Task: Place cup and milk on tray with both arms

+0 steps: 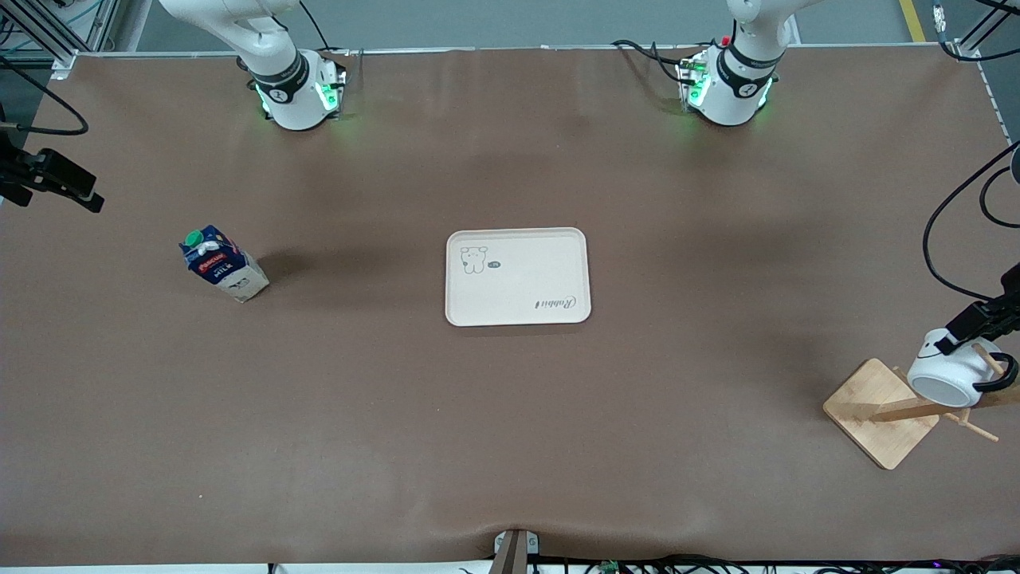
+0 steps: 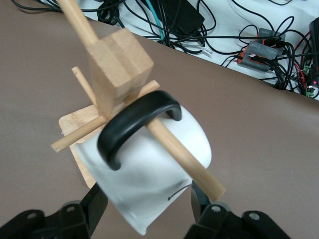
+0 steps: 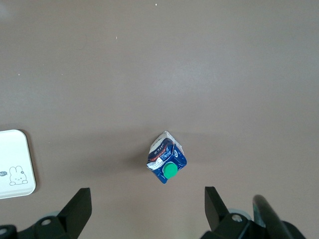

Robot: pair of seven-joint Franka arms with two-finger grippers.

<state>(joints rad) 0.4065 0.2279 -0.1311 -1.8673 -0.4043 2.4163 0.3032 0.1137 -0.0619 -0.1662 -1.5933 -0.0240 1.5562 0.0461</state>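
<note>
The left pincer (image 2: 144, 209) sits at the cup (image 2: 149, 174), one finger (image 2: 94, 204) on each side of the white body; whether the fingers already press the wall I cannot tell, since a slim gap may remain. The cup hangs by its black handle (image 2: 132, 122) on a peg (image 2: 182, 154) of the wooden rack (image 1: 880, 410), which stands at the left arm's end of the desk (image 1: 510, 414), well apart from the tray (image 1: 518, 277) and nearer the front camera than it.

To do this step well, I judge the fingers should seat squarely on the round wall, firm before any lift; the cup must then slide off along the peg's own line, toward the peg's free tip, rather than straight up, or the handle may catch and tip the light rack; a slow pull lets the rack stay put.

The right pincer (image 3: 147, 206) hovers with fingers spread wide and nothing between them, high over the milk (image 3: 167, 163); the carton stands upright, green cap up, at the right arm's end of the desk, also well apart from the tray and about as far from the front camera as it; a straight descent, fingers across the flat sides below the gable, looks safest. The tray lies bare at mid-desk, neither thing on it yet.
</note>
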